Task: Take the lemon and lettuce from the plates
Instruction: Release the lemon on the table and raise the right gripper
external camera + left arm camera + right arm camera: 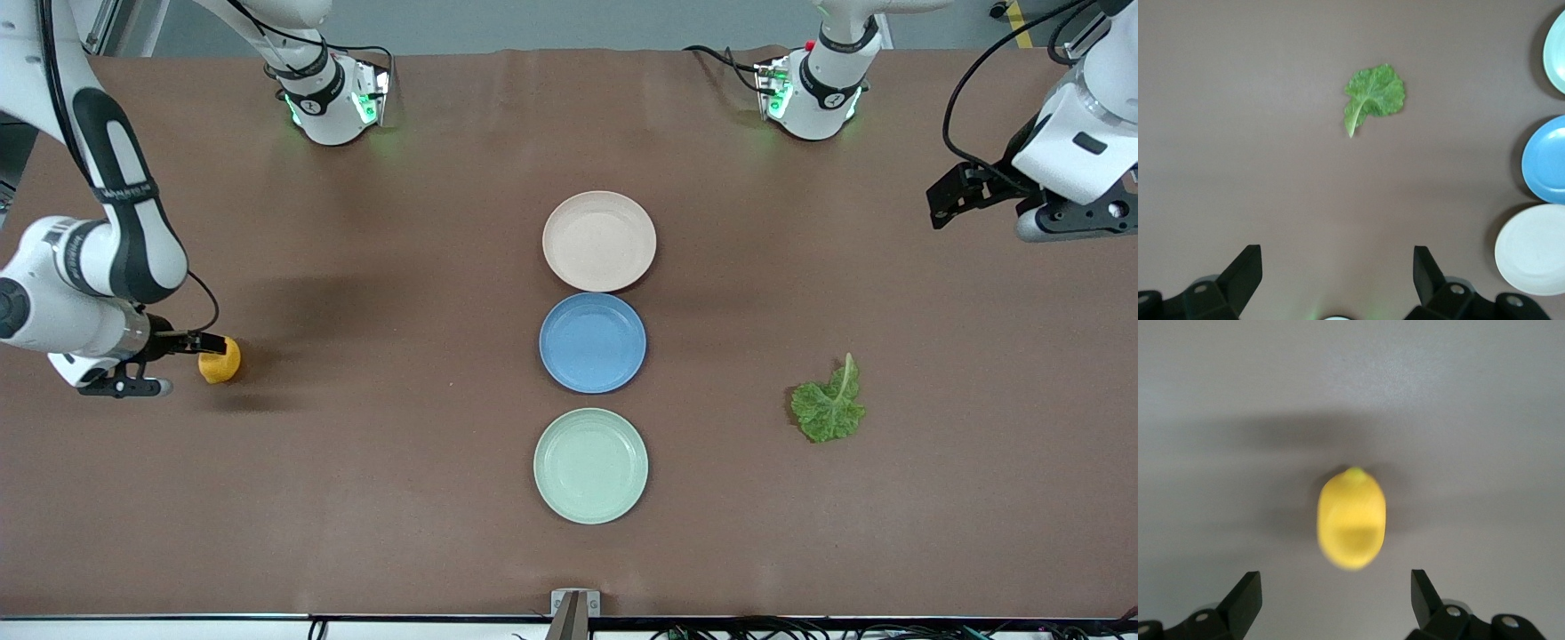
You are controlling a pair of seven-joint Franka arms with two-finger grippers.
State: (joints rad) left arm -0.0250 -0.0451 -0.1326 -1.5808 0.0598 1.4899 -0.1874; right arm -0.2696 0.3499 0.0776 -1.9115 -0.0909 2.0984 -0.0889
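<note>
Brown cloth covers the whole table (356, 498), and on it I see the lemon (220, 361) lying at the right arm's end, well apart from the plates. In the right wrist view the lemon (1351, 519) rests on the cloth with its pointed tip turned away from the camera, and the two black fingers (1245, 597) stand wide on each side of it without touching it. So I read the right gripper (209, 343) as open and holding nothing; in the front view it sits just beside the lemon, low over the table.

At the left arm's end of the table lies the lettuce (829, 406), flat on the cloth, its pale stem pointing toward the robots' bases. From the left wrist camera I see the lettuce (1373, 96) well apart from the fingers (1241, 273), which are spread wide. The left gripper (956, 197) is open and empty, and hangs over bare cloth near the table's edge.

Three plates lie in one line in the middle of the table, close together. The beige-pink plate (598, 240) is nearest to the bases, the blue plate (592, 342) is between, and the mint green plate (590, 465) is nearest to the front camera. All three show only their bare surface.
</note>
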